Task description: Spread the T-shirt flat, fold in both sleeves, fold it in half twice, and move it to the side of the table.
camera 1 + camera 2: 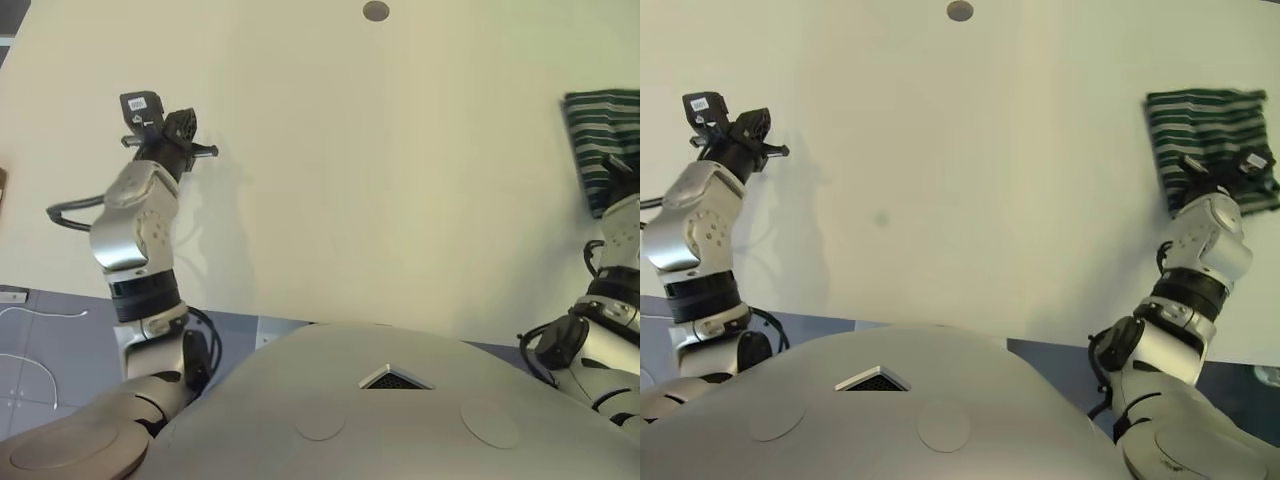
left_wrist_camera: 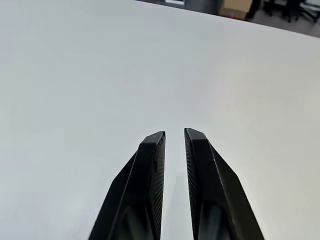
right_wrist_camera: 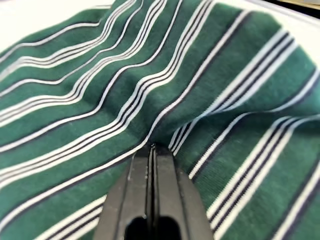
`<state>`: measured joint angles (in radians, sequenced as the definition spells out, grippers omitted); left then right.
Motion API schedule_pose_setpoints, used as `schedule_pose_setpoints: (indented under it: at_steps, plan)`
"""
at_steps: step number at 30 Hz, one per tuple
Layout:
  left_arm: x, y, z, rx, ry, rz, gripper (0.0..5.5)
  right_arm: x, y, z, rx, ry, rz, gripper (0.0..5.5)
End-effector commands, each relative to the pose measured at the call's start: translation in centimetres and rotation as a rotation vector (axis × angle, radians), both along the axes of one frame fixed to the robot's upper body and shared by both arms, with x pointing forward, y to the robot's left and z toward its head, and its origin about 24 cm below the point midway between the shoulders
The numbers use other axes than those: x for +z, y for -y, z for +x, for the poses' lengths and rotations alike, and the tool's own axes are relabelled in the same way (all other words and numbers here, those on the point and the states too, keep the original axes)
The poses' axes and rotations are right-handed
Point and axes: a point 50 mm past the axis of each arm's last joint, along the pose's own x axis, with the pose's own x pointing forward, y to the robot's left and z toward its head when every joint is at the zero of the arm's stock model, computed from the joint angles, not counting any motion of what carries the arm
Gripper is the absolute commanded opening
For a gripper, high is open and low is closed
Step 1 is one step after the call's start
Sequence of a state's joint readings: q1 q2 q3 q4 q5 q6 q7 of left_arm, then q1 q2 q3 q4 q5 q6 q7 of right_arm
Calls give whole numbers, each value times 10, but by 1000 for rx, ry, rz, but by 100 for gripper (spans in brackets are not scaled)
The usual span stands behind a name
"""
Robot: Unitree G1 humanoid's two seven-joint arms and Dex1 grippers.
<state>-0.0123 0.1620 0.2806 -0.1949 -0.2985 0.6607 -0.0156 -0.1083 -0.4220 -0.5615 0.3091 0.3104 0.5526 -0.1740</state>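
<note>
There is one table (image 1: pixel 400 200), white, and its near edge runs across at 6 o'clock. Two grippers are over it. The left gripper (image 2: pixel 174 135) is at about 10 o'clock, well in from the near edge. Its two black fingers (image 2: pixel 150 165) have a thin gap between them, and it holds nothing. The right gripper (image 3: pixel 152 146) is at about 2 o'clock. Its fingers are squeezed tight together on a wrinkle of the T-shirt (image 1: pixel 1205 130). There is one T-shirt, green with thin white and dark stripes. It lies folded into a small block on the far right of the table. The table's edge is near its far side. A wide stretch of white table lies between the two grippers. One small round dark spot (image 1: pixel 376 11) sits at 12 o'clock, far back.
</note>
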Motion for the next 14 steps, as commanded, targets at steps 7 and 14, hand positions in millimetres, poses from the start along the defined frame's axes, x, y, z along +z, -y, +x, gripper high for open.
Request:
schedule_pose_setpoints:
  at_steps: [7,14]
  plan:
    - [23,45,28,-27,226,50,7,116,-158,108,701,493,-327,0]
    - [20,63,36,-110,254,40,3,87,-179,106,695,441,-198,0]
